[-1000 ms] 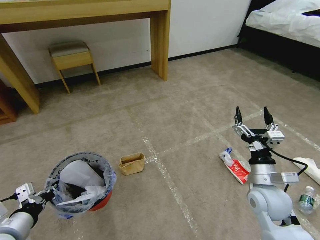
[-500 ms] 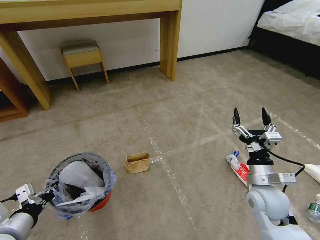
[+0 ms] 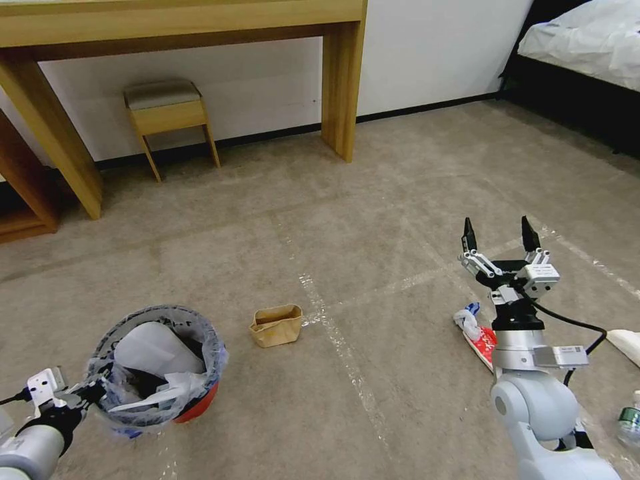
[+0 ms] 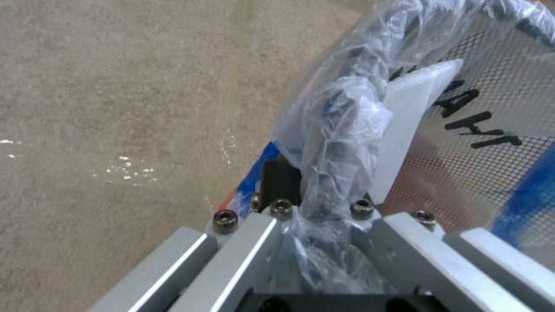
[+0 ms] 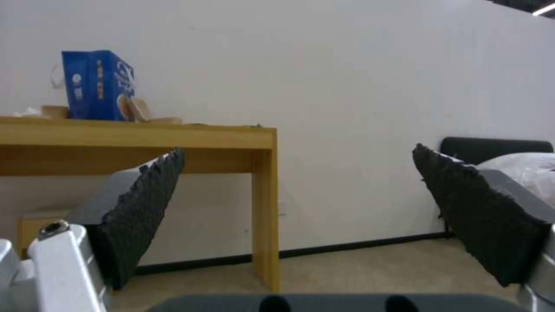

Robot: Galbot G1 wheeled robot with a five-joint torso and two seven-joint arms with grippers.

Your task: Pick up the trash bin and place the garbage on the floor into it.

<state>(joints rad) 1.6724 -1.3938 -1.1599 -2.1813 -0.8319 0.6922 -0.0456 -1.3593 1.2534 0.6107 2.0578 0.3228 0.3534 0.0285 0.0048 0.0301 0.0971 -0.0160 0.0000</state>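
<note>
Low at the left, the small round red bag-lined trash bin (image 3: 157, 363) is pinched by its rim in the left gripper (image 4: 315, 208), apparently through thin plastic, which could slip; the right gripper (image 3: 501, 239) is held wide open, empty.

Black capital lettering is showing on the clear bag lining the trash bin (image 4: 462, 108), seen reversed through the plastic, roughly "THAN", rest cut off. White print is sitting on the blue paper bag (image 5: 98, 84) on the table (image 5: 138, 132), too small to read. Nothing else legible
</note>
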